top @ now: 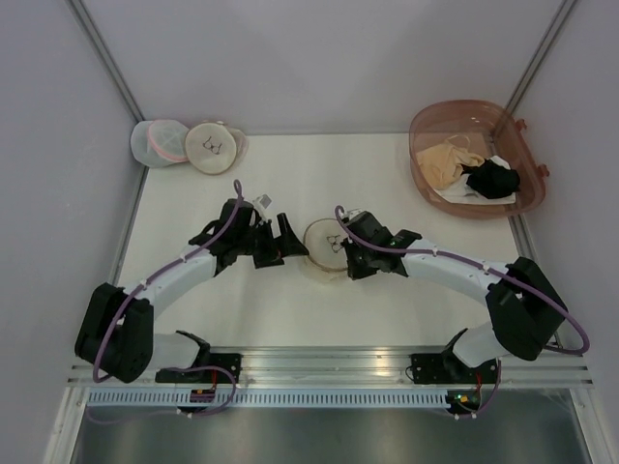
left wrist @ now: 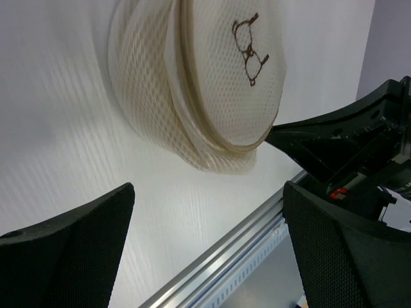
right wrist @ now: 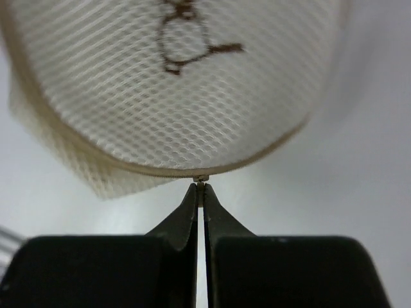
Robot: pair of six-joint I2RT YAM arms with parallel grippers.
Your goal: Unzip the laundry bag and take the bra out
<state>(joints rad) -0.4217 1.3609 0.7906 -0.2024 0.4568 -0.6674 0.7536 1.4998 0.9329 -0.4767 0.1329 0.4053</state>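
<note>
My left gripper (top: 280, 240) is spread wide and holds nothing. It sits just left of the laundry bag (top: 327, 246), fingers apart from it. My right gripper (top: 346, 253) is clamped tight, its tips pinching a tiny metal bit on the bag's rim at its right side. The bag lies flat mid-table between both grippers, bra drawing face up, with loose mesh bulging out below the rim. In the back-left corner a second cream bag (top: 212, 147) touches a white mesh bag (top: 160, 143) with pink trim. At back right a pink tub (top: 423, 124) holds a beige garment (top: 450, 159) and a black garment (top: 490, 179).
</note>
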